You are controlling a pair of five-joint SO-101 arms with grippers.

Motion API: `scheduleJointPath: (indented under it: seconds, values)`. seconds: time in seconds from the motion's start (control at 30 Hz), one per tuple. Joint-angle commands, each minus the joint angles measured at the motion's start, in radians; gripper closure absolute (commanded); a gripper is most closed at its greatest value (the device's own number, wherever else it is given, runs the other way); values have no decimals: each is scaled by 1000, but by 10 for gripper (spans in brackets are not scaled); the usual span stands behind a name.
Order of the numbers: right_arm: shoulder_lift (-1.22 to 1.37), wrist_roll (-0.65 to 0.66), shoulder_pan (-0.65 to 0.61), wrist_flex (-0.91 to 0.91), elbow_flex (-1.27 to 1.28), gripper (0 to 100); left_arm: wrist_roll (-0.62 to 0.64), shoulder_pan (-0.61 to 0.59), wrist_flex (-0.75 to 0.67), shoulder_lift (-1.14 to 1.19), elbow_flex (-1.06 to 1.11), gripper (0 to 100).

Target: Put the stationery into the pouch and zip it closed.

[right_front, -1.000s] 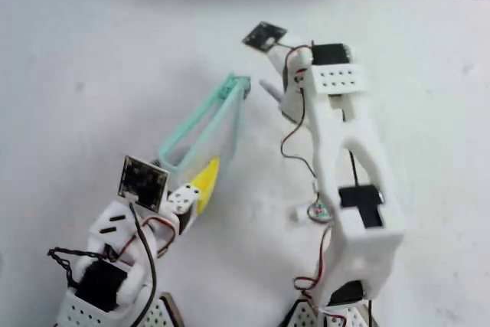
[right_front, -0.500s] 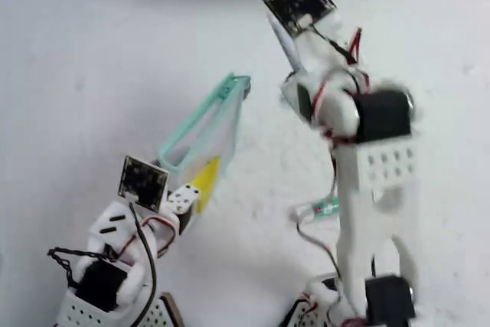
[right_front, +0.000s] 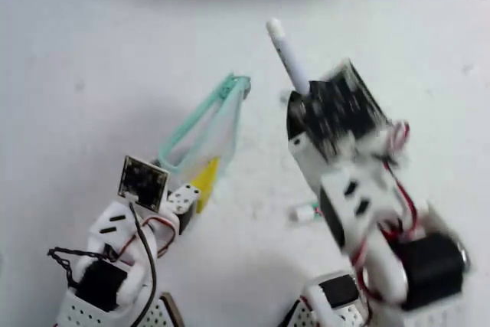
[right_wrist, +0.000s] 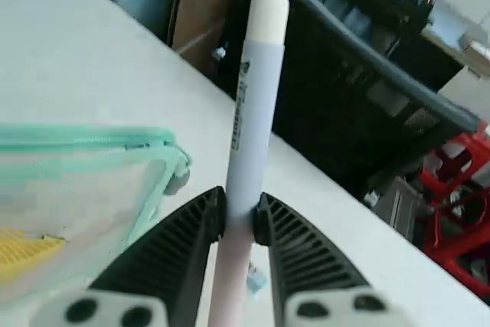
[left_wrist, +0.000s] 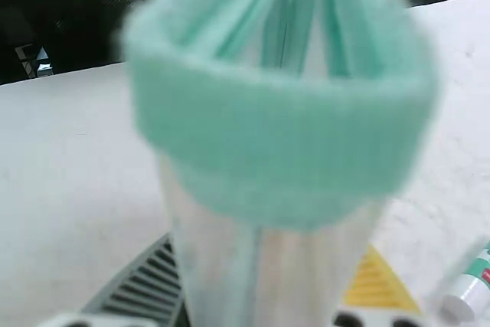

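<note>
Near left: left claw [right_front: 186, 198] looks clamped on the near end of the pouch [right_front: 207, 124], which stands on edge on the surface [right_front: 92, 74]. A tube [right_front: 306, 210] lies loose to its right. Farther right, the right claw [right_wrist: 239, 208] pinches the pen [right_wrist: 246, 112] low on its barrel. Risk as I judge it: the pen pivots in the claw, misses the narrow mouth and topples the pouch.

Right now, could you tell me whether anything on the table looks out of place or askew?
One thing: a small white tube lies loose on the table beside the right arm, outside the pouch. The pen is clamped in the right end effector; nothing looks spilled or damaged.
</note>
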Motion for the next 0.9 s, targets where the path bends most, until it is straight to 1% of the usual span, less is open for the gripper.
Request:
scheduleJointPath:
  seconds: [0.0, 0.17, 0.3, 0.5, 0.63, 0.87]
  values:
    - [-131, -40, -58, -113, 64, 982, -8, 13, -18, -1, -3, 807]
    - [-252, -324, -99, -260, 140, 982, -8, 13, -18, -1, -3, 807]
    - [-262, -436, -99, -323, 146, 982, -8, 13, -18, -1, -3, 807]
    - [-262, -503, -99, -392, 149, 982, -8, 15, -20, -1, -3, 806]
    - [-262, -528, -99, -406, 149, 982, -8, 15, -20, -1, -3, 806]
    - [-266, -531, -99, -398, 149, 982, -8, 15, -20, -1, -3, 807]
